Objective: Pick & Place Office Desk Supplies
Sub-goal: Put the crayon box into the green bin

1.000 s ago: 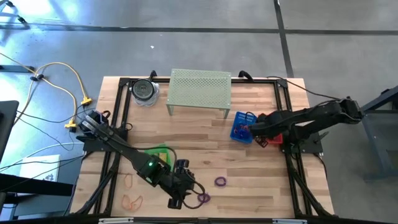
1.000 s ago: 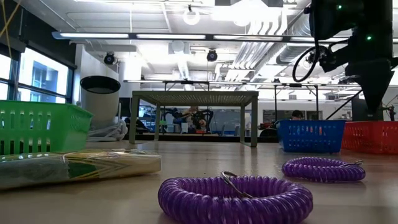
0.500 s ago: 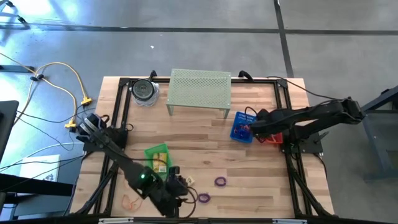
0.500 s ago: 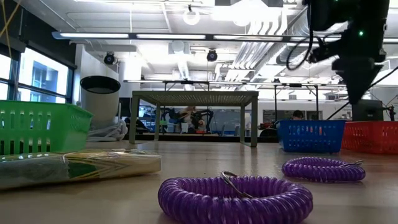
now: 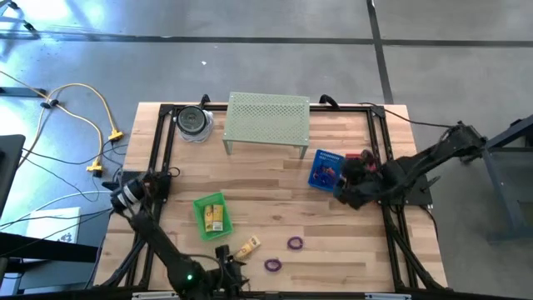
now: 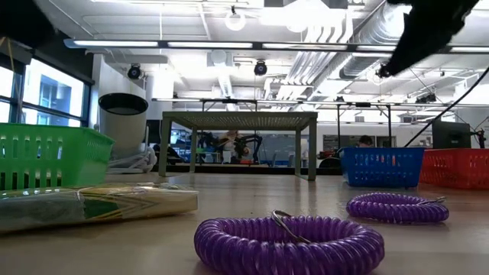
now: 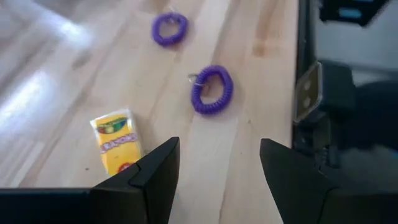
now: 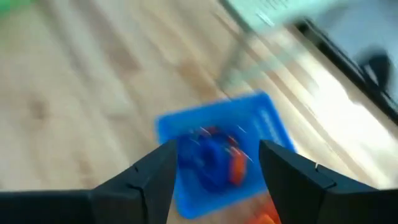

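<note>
Desk supplies counted across the table

Three yellow packets are seen on the wooden table (image 5: 275, 183): two packets lie inside the green basket (image 5: 210, 214), and a loose packet (image 7: 115, 140) lies flat on the bare wood just right of that basket. Its yellow wrapper carries red and green print. Two purple coil loops are counted near the front edge: the nearer loop (image 5: 272, 265) lies to the right of the loose packet, a small metal ring attached to it, and the farther loop (image 5: 295, 243) lies apart from it, toward the right. Both are tightly coiled and lie flat. Further right, the blue basket (image 5: 326, 169) is seen with blue, red and orange items inside, too blurred to count, and a red basket (image 6: 458, 168) stands just beside it.

The left gripper (image 7: 214, 168) is held at the table's front edge, above bare wood beside the loose packet, its fingers apart and holding nothing. The right gripper (image 8: 214, 168) is held over the blue basket, its fingers apart and holding nothing.

A pale-green perforated shelf (image 5: 267, 118) stands at the back.
</note>
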Available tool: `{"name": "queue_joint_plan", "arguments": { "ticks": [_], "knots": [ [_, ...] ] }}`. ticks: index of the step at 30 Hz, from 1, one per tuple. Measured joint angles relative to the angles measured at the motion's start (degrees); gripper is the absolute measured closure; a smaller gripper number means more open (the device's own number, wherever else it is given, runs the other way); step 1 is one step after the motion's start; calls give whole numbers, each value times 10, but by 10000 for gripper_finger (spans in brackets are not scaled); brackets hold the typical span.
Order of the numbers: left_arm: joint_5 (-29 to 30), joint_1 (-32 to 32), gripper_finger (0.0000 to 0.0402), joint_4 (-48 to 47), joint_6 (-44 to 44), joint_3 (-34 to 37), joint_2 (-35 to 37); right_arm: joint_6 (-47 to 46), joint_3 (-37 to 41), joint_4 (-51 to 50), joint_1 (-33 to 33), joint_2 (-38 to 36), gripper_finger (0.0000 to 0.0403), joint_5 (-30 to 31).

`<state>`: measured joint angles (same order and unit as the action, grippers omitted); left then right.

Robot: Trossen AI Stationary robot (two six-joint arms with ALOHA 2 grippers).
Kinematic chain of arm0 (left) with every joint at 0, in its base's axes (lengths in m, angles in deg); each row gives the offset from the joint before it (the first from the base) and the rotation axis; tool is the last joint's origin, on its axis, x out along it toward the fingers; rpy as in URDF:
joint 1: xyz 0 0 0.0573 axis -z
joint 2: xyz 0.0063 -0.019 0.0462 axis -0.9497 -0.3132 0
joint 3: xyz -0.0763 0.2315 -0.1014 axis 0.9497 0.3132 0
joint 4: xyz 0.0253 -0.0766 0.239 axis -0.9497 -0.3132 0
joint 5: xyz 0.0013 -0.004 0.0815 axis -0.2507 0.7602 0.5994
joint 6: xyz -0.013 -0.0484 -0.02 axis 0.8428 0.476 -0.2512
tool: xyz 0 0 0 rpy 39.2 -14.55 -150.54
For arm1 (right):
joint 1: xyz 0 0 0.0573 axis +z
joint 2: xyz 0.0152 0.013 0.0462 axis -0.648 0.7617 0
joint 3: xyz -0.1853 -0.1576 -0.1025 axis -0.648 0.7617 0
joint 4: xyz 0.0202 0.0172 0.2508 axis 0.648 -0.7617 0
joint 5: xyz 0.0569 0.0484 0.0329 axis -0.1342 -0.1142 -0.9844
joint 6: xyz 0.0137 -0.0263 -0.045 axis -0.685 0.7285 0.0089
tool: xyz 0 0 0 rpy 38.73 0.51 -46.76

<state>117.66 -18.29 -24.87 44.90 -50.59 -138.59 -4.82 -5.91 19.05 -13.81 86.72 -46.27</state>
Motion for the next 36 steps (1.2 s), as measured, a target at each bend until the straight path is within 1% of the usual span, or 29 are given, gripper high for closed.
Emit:
{"name": "queue_joint_plan", "arguments": {
  "ticks": [5,7,10,14,17,21,24,31,36],
  "knots": [
    [107,34,188,-1,44,0,-32,157,0,148,70,3,187,36],
    [136,43,188,-1,62,0,-49,214,0,213,88,5,187,41],
    [158,50,188,-1,74,0,-72,291,0,296,108,5,187,35],
    [160,47,188,-2,99,0,-96,354,0,367,123,5,187,1],
    [174,42,188,-3,120,0,-105,375,0,391,126,5,187,-33],
    [205,40,188,-7,131,0,-106,385,0,395,126,5,187,-68],
    [222,40,188,-23,142,0,-106,385,0,395,126,7,187,-69],
    [208,34,188,-126,267,0,-106,388,1,396,124,15,187,-69],
    [202,29,188,-131,270,0,-106,390,1,397,124,25,188,-69]
  ]
}}
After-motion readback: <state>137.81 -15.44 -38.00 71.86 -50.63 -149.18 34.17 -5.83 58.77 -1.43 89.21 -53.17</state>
